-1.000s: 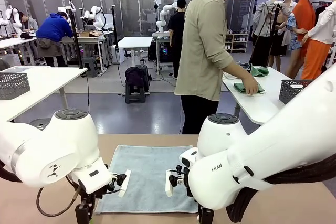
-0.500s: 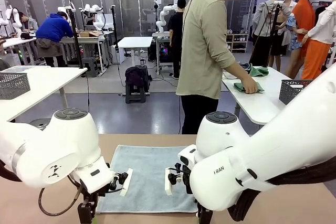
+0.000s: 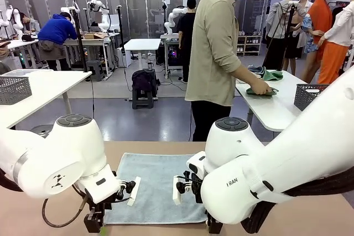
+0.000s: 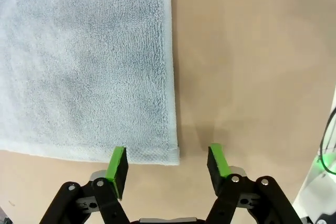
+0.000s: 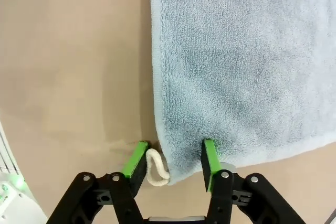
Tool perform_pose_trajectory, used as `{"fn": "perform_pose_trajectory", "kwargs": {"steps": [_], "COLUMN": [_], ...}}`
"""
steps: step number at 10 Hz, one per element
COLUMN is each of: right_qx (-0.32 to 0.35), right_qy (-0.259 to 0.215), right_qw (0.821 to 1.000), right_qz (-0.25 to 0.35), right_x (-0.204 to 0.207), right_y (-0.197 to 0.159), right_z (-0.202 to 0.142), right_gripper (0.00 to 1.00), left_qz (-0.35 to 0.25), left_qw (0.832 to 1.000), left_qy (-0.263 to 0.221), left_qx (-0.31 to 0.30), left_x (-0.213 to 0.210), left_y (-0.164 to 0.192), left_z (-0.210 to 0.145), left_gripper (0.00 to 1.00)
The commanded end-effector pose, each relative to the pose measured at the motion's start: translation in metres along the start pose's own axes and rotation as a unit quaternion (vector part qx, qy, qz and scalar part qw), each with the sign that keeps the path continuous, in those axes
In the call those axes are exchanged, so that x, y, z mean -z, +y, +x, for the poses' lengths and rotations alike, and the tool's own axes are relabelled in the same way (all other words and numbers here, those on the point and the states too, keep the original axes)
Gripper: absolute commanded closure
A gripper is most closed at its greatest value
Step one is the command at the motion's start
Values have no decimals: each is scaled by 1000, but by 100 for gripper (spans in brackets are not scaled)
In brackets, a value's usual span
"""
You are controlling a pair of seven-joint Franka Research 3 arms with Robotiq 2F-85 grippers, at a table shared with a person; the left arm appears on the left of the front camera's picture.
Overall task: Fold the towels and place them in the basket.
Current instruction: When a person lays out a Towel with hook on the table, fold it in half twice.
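One pale blue-grey towel [image 3: 156, 185] lies flat on the brown table [image 3: 298, 222], between my two arms. In the left wrist view my left gripper [image 4: 167, 163] is open just above the table, its green pads [image 4: 117, 163] either side of the towel's [image 4: 84, 61] near corner. My right gripper [image 5: 173, 163] is open too and straddles the towel's [image 5: 241, 61] other near corner, where the small white loop [image 5: 156, 169] sits between its pads [image 5: 209, 160]. In the front view both grippers, left [image 3: 95, 226] and right [image 3: 212, 226], hang low at the towel's near edge. The basket is out of view.
A person [image 3: 217, 53] stands just past the table's far edge, turned to a white side table [image 3: 271, 111] with green cloths [image 3: 260, 90]. Dark mesh baskets [image 3: 13, 89] [image 3: 308, 95] stand on neighbouring tables. Bare tabletop lies left and right of the towel.
Both grippers have closed a little at the towel's near corners. The towel has not moved. The person's hand has shifted on the green cloth.
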State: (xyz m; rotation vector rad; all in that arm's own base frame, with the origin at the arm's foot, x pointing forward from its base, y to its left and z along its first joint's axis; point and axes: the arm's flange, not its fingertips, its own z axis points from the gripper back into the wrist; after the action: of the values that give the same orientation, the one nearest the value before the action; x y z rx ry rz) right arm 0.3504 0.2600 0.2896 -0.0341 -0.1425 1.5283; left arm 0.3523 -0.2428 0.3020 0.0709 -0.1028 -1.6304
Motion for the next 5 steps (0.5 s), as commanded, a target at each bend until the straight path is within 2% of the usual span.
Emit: {"fn": "perform_pose_trajectory", "kwargs": {"steps": [1,4,5], "right_qx": [6,8,10], "right_qy": [6,5,3], "right_qw": [1000,1000,1000], "right_qz": [-13,-7,-4], "right_x": [9,10,9], "right_y": [26,25,25], "right_z": [-17,-18,-18], "right_gripper": [48,48,54], "left_qz": [4,4,9], "left_qw": [1000,1000,1000], "left_qy": [-16,-14,-10], "left_qx": [7,6,9], "left_x": [8,12,13], "left_y": [-54,-53,-52], "left_z": [-36,-35,-35], "left_gripper": [23,23,28]}}
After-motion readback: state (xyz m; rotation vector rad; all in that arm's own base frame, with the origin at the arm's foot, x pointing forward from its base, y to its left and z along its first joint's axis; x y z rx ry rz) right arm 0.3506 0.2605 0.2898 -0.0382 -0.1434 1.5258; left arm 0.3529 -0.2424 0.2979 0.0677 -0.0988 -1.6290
